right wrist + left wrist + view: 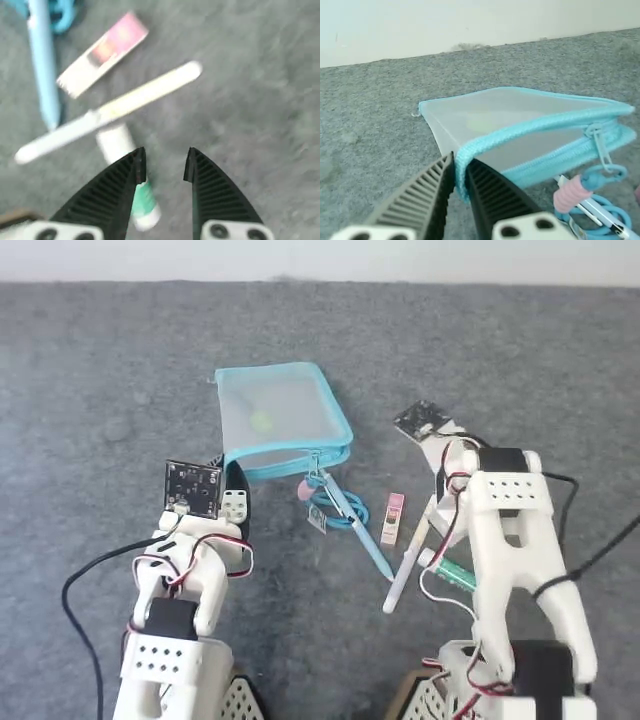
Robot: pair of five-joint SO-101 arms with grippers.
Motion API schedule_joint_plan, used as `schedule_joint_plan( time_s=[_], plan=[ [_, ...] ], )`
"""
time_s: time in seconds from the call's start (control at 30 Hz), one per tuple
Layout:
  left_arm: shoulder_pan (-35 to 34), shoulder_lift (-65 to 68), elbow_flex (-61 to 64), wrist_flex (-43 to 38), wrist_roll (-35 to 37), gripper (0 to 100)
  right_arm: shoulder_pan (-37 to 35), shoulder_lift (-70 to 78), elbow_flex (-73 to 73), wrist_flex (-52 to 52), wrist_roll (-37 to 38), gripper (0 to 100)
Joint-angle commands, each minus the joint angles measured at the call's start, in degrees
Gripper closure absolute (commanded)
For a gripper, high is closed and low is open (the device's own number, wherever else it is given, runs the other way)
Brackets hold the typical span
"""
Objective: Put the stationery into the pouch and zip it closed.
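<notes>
My left claw (pixel 460 167): pressed together on the teal near edge of the pouch (pixel 285 420), close to its near-left corner, holding that lip slightly raised.
My right claw (pixel 164 162): spread and holding nothing. It hangs over the loose stationery, with the green-and-white tube (pixel 134 185) just under my tips.
Pouch: lies around the middle of the table (pixel 100 370) with its mouth towards me. The two teal bands look parted, but I cannot tell how wide.
Stationery: a small yellow-green thing is inside the pouch, the rest outside, off its near-right corner. There is the blue pen (pixel 362 528), the pink eraser (pixel 393 518) and the white pen (pixel 405 575), with the tube nearest my right arm's base.
Risk, grip: I hold only a thin strip of binding. A push from the other side could pull it free, and the mouth would drop shut.
Risk, pick: the white pen lies against the tube's pale end. Closing on the tube could drag or roll that pen away.
Risk, tangle: the blue cord (pixel 330 512) by the zip pull (pixel 601 145) loops about the blue pen's upper end. Lifting that pen may haul the pouch along.
Risk, slide: the pouch looks light, so poking a pen in could shove it towards the far edge.
Surface: grey and short-piled like carpet. Things should not roll far, but thin pens sit low in the nap and are hard to get under.
Room: a pale, bare wall (pixel 470 25) runs along the table's far edge.
</notes>
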Motion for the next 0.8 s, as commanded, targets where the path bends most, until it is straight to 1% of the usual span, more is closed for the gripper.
schedule_joint_plan(
  time_s=[0.0, 0.17, 0.27, 0.37, 0.43, 0.6, 0.77],
  plan=[
    [0.0, -0.88, -0.92, -1.76, -0.44, 99, -1.63, -8.04, -0.88, 3.74, 2.2, 85.4],
    [0.0, -0.88, -0.92, -1.76, -0.44, 99, -2.42, -25.19, 15.91, 3.65, 18.99, 85.3],
    [0.09, -0.88, -1.01, -1.76, -0.44, 99, -1.71, -32.04, 23.03, 4.79, 24.88, 81.8],
    [0.0, -0.88, -1.01, -1.76, -0.44, 99, 0.22, -34.86, 26.55, 4.09, 28.13, 74.3],
    [-0.18, -0.88, -1.01, -1.76, -0.44, 99, 1.36, -34.59, 27.96, 2.68, 29.27, 71.2],
    [-0.26, -0.88, -1.01, -1.76, -0.44, 99, 4.35, -29.32, 30.86, -4.18, 32.26, 74.4],
    [-0.26, -0.79, -0.92, -1.67, -0.44, 99, 6.64, -18.42, 31.03, -12.88, 32.44, 75.7]
  ],
)
